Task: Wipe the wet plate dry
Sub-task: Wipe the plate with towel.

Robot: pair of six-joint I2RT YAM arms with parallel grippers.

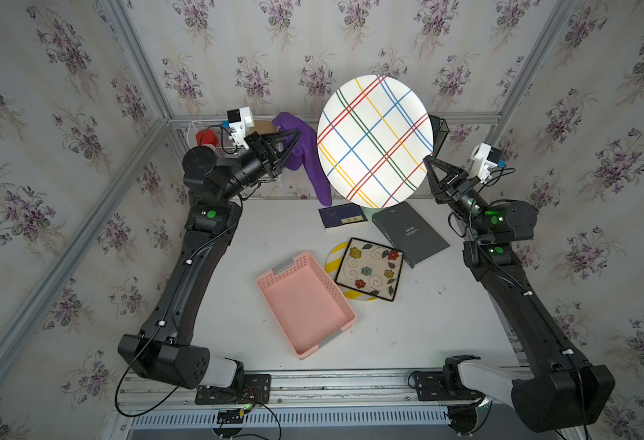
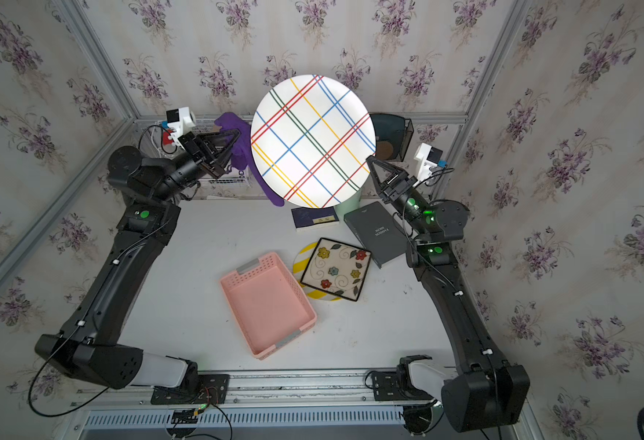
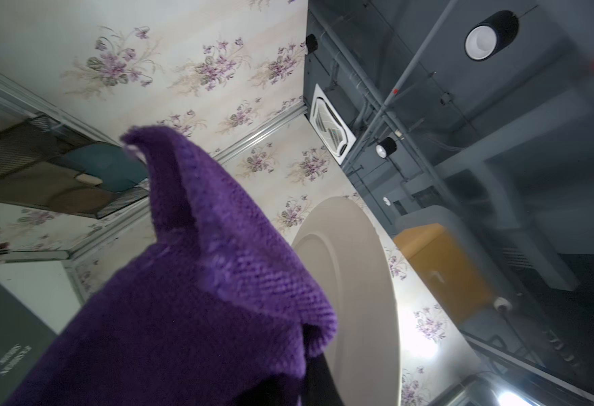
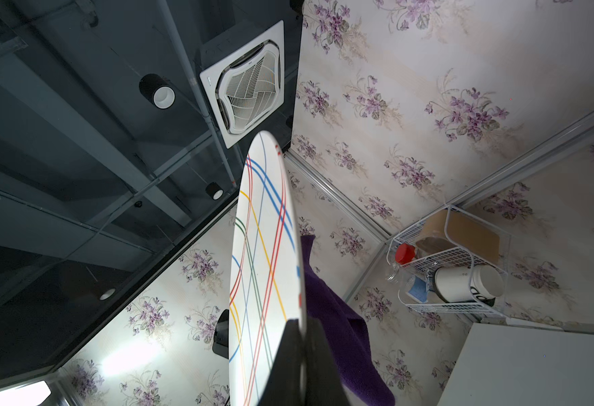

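Right gripper was clamped on the rim of the plaid plate. The right wrist view showed one finger on each face. The plate was off the table, held up on edge over its far side with the striped face toward the top cameras.

My read on why: a rim pinch leaves both faces clear, and holding the plate aloft gives the other arm access to its back.

Left gripper was closed on a bunched part of the purple cloth, with the rest hanging loose. The cloth sat by the rim farthest from the grip, on the plate's plain back side. In the left wrist view it was just beside the underside, but I couldn't tell whether it touched. I also couldn't make out any water on the plate.

Judging by that, the back face was the one being worked.

Risk: it's a single pinch point on a glazed rim, so wipe pressure far from the grip would lever the plate. Light strokes look safer.

The pink basket and the floral square plate, stacked on a yellow-striped plate, lay on the table below, well apart from the wipe.
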